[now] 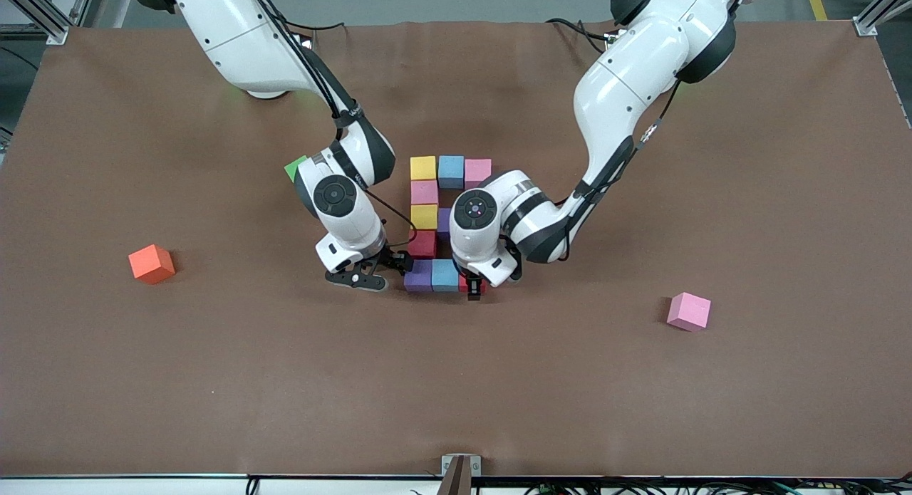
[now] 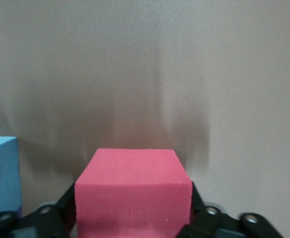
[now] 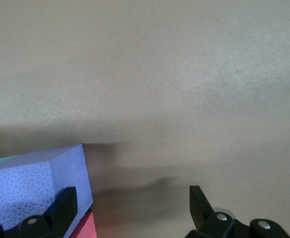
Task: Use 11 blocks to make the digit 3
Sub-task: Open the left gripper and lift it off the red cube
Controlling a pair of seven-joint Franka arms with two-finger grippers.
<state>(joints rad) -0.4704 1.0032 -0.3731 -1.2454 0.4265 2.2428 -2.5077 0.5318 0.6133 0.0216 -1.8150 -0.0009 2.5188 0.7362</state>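
Left end effector (image 1: 473, 290) sits low at the front bar of the digit 3 (image 1: 436, 221), fingers spread either side of a red block (image 2: 133, 191) just beside the light blue one; right end effector (image 1: 365, 271) waits open beside the purple block (image 1: 418, 275). Being light, squashy foam, the block looks best pinched gently on flat side faces.

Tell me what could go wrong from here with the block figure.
The left gripper sits low around the red cube, beside the light blue cube; pulling away crooked could drag it out of line. The right gripper hangs open right beside the purple cube, so a sideways move might shove that row.
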